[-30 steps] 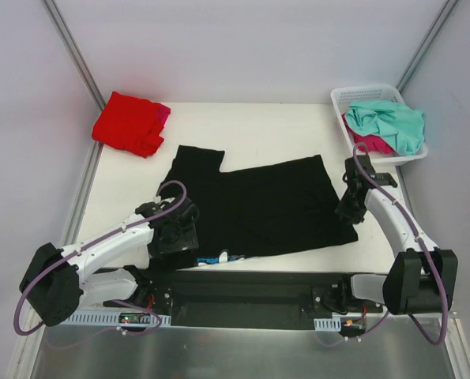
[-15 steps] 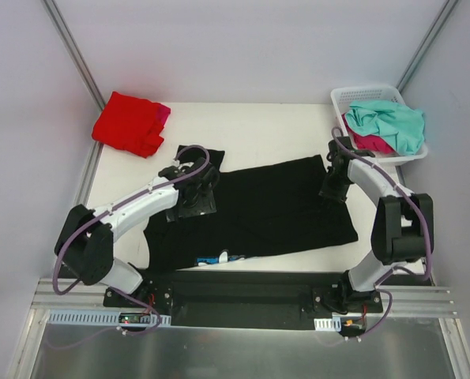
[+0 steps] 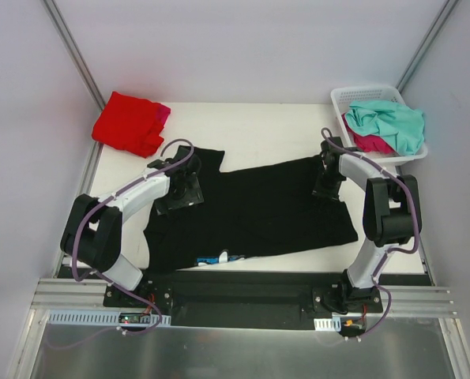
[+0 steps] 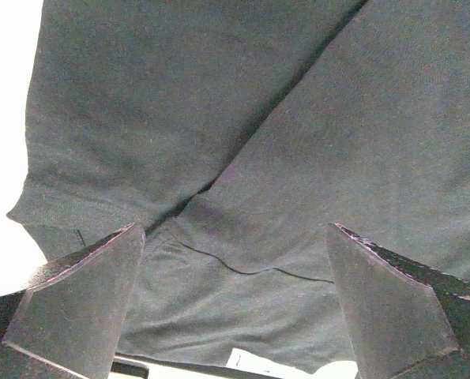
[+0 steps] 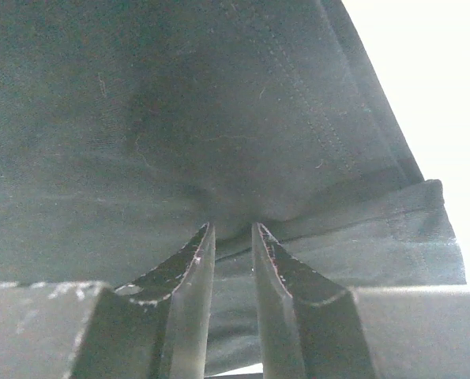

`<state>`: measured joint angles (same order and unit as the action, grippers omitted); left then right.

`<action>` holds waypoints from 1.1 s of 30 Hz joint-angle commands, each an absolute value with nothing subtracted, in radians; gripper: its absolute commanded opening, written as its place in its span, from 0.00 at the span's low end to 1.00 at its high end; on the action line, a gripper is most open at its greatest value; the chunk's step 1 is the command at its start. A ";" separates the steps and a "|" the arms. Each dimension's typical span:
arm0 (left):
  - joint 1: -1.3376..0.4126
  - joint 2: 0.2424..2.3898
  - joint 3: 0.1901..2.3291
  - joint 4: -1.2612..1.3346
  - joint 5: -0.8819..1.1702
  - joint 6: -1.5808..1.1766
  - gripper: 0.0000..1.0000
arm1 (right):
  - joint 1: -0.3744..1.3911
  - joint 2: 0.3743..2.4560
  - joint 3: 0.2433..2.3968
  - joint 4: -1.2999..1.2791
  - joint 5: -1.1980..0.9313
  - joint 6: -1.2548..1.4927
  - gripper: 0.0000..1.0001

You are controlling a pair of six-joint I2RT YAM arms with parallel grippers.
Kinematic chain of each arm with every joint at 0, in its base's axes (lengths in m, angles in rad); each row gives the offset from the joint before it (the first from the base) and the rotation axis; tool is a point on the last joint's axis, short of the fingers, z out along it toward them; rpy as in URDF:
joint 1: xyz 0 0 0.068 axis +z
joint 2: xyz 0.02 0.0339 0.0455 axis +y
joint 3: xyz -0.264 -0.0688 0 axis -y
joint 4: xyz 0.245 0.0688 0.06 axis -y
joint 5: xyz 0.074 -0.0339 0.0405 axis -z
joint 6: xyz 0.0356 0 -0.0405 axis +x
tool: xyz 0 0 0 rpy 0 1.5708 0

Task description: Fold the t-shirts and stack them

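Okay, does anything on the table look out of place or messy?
The black t-shirt lies crooked across the table, with one sleeve poking out at far left. The teal t-shirt is heaped in the white basket, spilling over its rim. Nothing looks damaged.

Looks like a robotics lab cell, built as a fixed test rig. Boxes in a white surface (image 3: 250, 126) with plain pale wall panels (image 3: 242, 47) and bare aluminium frame posts (image 3: 75, 55). Mounts two white jointed robot arms, the left arm (image 3: 136, 193) and the right arm (image 3: 361, 166), on a black base plate (image 3: 242, 288) along a metal rail (image 3: 432, 298) at the near edge. Trails purple cables (image 3: 179, 143) beside the arm links. Sets out sample goods: a black t-shirt (image 3: 258, 213) spread flat, and a white lattice basket (image 3: 353, 92) of cloth in the far right corner.
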<state>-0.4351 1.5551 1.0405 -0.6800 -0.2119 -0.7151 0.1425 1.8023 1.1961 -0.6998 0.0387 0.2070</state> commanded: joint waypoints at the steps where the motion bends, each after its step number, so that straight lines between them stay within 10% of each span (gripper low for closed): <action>1: -0.437 1.543 0.999 -0.657 -0.186 -0.689 0.99 | 0.140 1.786 1.183 -0.680 0.055 0.201 0.29; 33: -0.345 1.612 1.209 -0.245 -0.224 -0.466 0.99 | 0.052 2.189 1.916 -0.798 0.110 -0.080 0.34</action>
